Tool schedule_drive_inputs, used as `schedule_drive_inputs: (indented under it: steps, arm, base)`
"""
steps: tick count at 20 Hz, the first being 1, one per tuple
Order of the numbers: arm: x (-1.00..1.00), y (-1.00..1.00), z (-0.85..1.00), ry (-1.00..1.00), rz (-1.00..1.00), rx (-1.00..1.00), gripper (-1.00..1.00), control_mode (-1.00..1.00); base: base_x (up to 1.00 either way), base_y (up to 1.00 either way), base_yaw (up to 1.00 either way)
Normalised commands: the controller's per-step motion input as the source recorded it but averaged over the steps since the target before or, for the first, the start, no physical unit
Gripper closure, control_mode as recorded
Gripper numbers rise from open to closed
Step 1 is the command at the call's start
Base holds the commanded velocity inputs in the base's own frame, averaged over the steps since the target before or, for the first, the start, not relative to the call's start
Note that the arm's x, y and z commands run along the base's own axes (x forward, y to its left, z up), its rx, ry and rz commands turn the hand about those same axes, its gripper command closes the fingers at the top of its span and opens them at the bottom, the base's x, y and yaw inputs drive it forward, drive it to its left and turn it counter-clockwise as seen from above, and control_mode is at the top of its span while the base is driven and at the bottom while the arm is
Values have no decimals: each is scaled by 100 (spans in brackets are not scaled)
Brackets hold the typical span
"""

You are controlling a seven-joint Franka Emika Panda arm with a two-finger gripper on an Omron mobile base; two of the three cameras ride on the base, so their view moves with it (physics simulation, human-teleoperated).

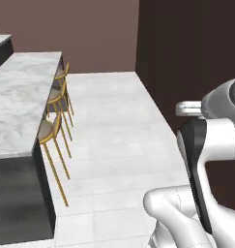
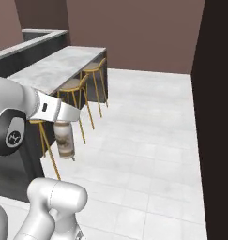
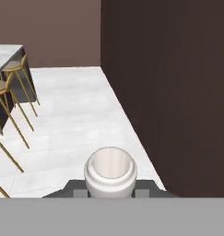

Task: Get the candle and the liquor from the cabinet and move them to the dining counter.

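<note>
Right base view: the liquor hangs upright from the gripper, jaws clamped on its neck — above the tiled floor, just beside the gold-legged stools along the dining counter. Hand view — the bottle's mouth sits between the fingertips.

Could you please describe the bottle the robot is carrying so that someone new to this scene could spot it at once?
Start at the long marble dining counter with its gold-legged stools, then look to the white robot arm in front of it. Hanging under the arm's gripper is the liquor, a small cream-white bottle with a brownish band. It is off the floor, held by its neck.
</note>
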Motion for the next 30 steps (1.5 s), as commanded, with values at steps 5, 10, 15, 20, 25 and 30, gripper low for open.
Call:
schedule_drive_inputs:
  steps: [5, 10, 15, 20, 25, 30]
  arm:
    - [0, 0, 0, 0, 0, 0, 100, 100]
    - [0, 0, 0, 0, 0, 0, 100, 100]
    - [0, 0, 0, 0, 0, 0, 100, 100]
    - [0, 0, 0, 0, 0, 0, 100, 100]
    - [0, 0, 0, 0, 0, 0, 100, 100]
    - [0, 0, 0, 0, 0, 0, 100, 100]
  base:
    - [73, -75, 56]
    - [75, -77, 53]
    - [60, -81, 52]
    - [60, -84, 52]
    - [62, -83, 52]
    - [52, -85, 53]
